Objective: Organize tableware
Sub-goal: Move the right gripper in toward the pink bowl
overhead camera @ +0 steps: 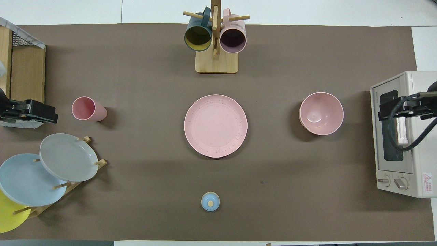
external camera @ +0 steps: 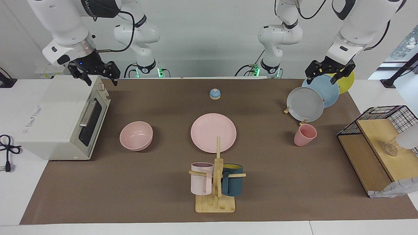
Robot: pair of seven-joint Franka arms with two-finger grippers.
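1. Plate: laid flat at mid-table.
2. Bowl: set upright beside the plate, toward the right arm's end, near the oven.
3. Cup: stood toward the left arm's end.
4. Left gripper: held over the plate rack, fingers apart.
5. Right gripper: held over the oven, fingers apart.

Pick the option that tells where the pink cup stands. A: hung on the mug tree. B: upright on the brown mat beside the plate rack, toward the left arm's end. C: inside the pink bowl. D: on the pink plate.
B: the pink cup stands upright on the brown mat by itself, beside the plate rack, apart from the pink plate and the pink bowl.
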